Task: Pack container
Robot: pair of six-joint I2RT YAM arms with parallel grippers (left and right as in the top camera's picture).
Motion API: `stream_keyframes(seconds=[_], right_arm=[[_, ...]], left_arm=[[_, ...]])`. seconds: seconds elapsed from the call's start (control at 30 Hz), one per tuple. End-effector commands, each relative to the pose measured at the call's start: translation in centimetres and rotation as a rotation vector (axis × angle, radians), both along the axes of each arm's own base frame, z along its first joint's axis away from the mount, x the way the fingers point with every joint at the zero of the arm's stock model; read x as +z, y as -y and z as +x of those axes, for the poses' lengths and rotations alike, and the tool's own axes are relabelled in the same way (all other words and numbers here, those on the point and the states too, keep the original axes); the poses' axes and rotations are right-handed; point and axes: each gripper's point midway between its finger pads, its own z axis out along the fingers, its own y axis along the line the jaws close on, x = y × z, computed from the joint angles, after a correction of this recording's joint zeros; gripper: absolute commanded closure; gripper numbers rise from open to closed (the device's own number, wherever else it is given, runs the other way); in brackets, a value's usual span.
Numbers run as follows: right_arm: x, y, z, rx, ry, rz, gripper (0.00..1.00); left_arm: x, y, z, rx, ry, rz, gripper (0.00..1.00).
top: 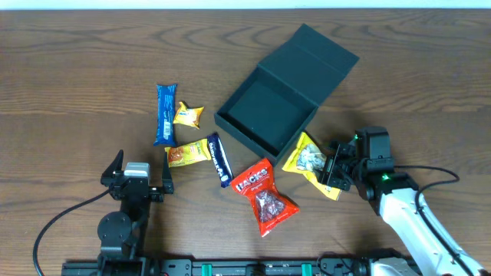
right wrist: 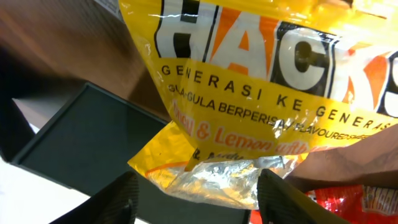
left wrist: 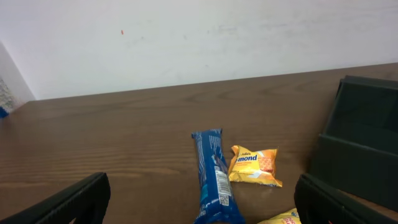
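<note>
The container (top: 265,115) is a dark teal-black square box at the table's middle, open, with its flap lid (top: 326,52) laid back to the far right. It also shows in the left wrist view (left wrist: 364,146) and the right wrist view (right wrist: 93,140). My right gripper (top: 335,170) is open, its fingers either side of the near end of a yellow Hacks packet (top: 311,161) lying by the box's near right corner. In the right wrist view that packet (right wrist: 261,74) fills the frame between the fingers (right wrist: 199,199). My left gripper (top: 138,182) is open and empty at the near left.
Snacks lie left and in front of the box: a blue bar (top: 165,113), a small yellow packet (top: 188,115), a yellow-orange packet (top: 186,155), a dark blue bar (top: 219,159) and a red Hacks packet (top: 265,197). The left wrist view shows the blue bar (left wrist: 213,177) and the small yellow packet (left wrist: 254,166).
</note>
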Motion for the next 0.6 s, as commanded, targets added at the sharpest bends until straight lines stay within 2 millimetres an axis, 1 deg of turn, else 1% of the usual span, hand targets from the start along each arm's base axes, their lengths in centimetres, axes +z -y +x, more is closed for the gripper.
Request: stream_keyframes(seconds=[0.0,0.1,0.17,0.23,0.3,0.33,0.4,0.57], right_arm=[[-0.54,0.38,-0.27,-0.015,-0.018,-0.028,0.43],[-0.83,0.6,-0.64,-0.02,-0.037,-0.04,0.54],[-0.93,0.7,-0.76,-0.013,-0.039,-0.05,0.65],[-1.02,0.72,-0.91,-0.008,-0.044,-0.054,0.69],[-1.05,0.72,-0.96,-0.008,-0.047,-0.054,0.69],[-1.05,0.73,-0.97,-0.008,-0.047,-0.054,0.73],[-1.06,0.76,-0.96,-0.008,-0.047,-0.057,0.77],[-1.06,0.77,-0.95,0.007,-0.039,-0.065,0.96]], left_arm=[[-1.84,-0.41,-0.12,0.023,-0.059,0.002,0.05],[-1.84,-0.41,-0.11,0.023,-0.059,0.001,0.04],[-1.84,-0.41,-0.12,0.023,-0.059,0.002,0.05],[-1.84,-0.4,-0.11,0.022,-0.059,0.001,0.05],[-1.84,-0.4,-0.12,0.022,-0.059,0.001,0.05],[-1.84,-0.41,-0.12,0.023,-0.059,0.002,0.05],[-1.84,-0.41,-0.12,0.023,-0.059,0.002,0.04],[-1.84,-0.41,-0.11,0.023,-0.059,0.001,0.05]])
